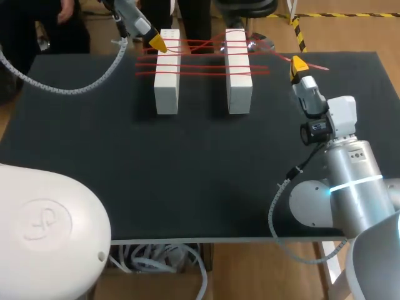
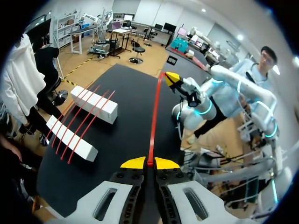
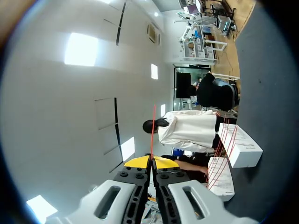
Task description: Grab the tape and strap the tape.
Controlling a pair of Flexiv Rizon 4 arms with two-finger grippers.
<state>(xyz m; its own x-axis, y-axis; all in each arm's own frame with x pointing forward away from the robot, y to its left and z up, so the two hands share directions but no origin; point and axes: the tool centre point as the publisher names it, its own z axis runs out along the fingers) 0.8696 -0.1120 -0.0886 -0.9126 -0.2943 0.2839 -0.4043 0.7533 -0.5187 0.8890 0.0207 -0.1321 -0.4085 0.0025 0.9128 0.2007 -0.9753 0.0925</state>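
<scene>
Two white blocks (image 1: 167, 72) (image 1: 238, 70) lie side by side at the far middle of the table. Several turns of thin red tape (image 1: 203, 65) span them. My left gripper (image 1: 156, 42) hangs over the far end of the left block and is shut on the tape. In the left wrist view the tape (image 2: 154, 121) runs straight ahead from my left gripper (image 2: 149, 163) to my right gripper (image 2: 174, 79). Right of the right block, my right gripper (image 1: 299, 64) is shut on the tape's other end. The tape (image 3: 153, 126) rises from between its fingertips (image 3: 152, 162).
A black mat (image 1: 187, 175) covers the table, with bare room in front of the blocks. The same blocks (image 2: 93, 103) (image 2: 70, 137) lie beside the left gripper's line. In the right wrist view the blocks (image 3: 240, 147) (image 3: 220, 177) lie off to the gripper's side.
</scene>
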